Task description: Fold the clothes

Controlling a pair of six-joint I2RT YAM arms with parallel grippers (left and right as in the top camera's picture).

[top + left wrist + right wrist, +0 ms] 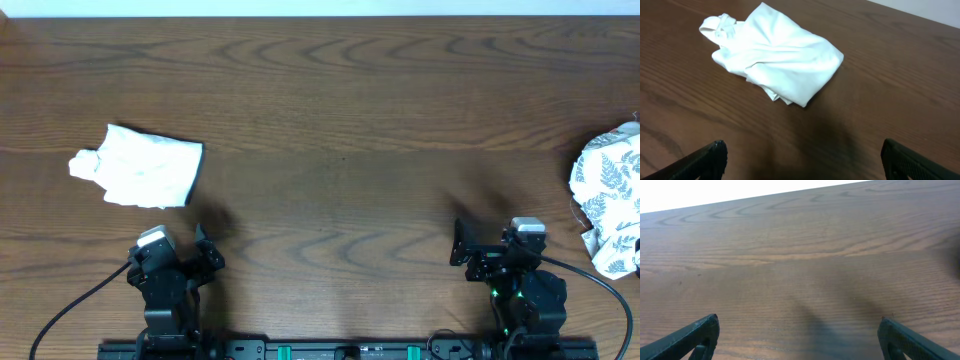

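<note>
Table [340, 100]: white garment [140, 165] bundled left, fern-print garment [610, 195] bunched right edge; left gripper [801, 159], right gripper [799, 332] wide, empty

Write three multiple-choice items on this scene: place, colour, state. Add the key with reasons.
1. The fern-print garment lies: A) at the table's right edge; B) mid-table; C) beside the left arm.
2. The plain garment before the left gripper is: A) black; B) white; C) red.
3. The right gripper is: A) shut on cloth; B) open, empty; C) shut, empty.
Key: 1 A, the overhead view shows it at the right edge; 2 B, white cloth in the left wrist view; 3 B, jaws wide apart over bare wood.
</note>
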